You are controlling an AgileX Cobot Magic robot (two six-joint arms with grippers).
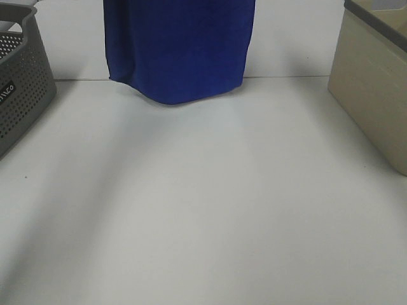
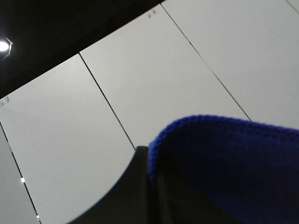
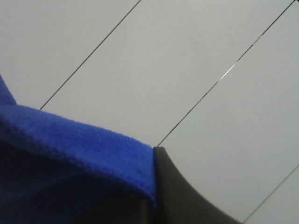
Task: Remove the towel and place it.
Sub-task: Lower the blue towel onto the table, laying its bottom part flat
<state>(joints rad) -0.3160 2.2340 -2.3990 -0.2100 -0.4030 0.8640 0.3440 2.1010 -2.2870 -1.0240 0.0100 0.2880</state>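
Jaws are clenched on the towel (image 2: 233,168), the left jaws at one end of its upper hem and the right jaws at the other (only a dark finger (image 2: 126,200) shows in each wrist view), so it is held spread. Nearest, open counter (image 1: 203,241) is judged free for laying it down. Further back, a grey perforated basket (image 1: 19,89) is set at the left, a beige bin (image 1: 375,95) at the right. Farthest, the towel is hung between them, hem near the counter; contact cannot be told

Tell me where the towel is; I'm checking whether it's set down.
In the exterior high view the towel hangs top centre over the far edge of the table, between the grey basket at left and the beige bin at right.
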